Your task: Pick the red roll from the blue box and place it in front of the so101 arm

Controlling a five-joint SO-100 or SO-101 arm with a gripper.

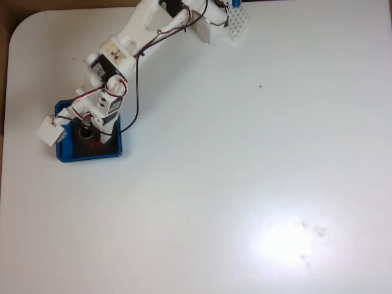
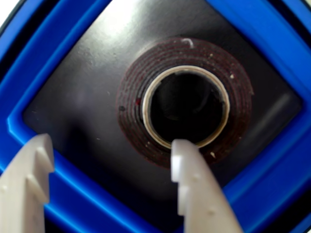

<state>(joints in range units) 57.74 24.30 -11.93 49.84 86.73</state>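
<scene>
In the fixed view the so101 arm (image 1: 131, 46) reaches from its base at the top edge down and to the left across the white table (image 1: 245, 171), its white links, black servos and red and black wires ending over the blue box (image 1: 89, 154), which sits near the table's left edge; a white square part of the gripper hangs out past the box's left rim. The red roll (image 1: 86, 136) lies flat on the box's dark floor, partly hidden by the arm's end; in the wrist view the red roll (image 2: 187, 94) shows its dark face and pale core ring, roughly central on the black floor, with the blue box (image 2: 63, 68) rim framing it. The gripper (image 2: 109, 153) is spread wide, holding nothing; its left finger (image 2: 29, 170) stands over the blue rim, while its right finger overlaps the roll's near edge by the core; whether that finger touches the roll cannot be told.
</scene>
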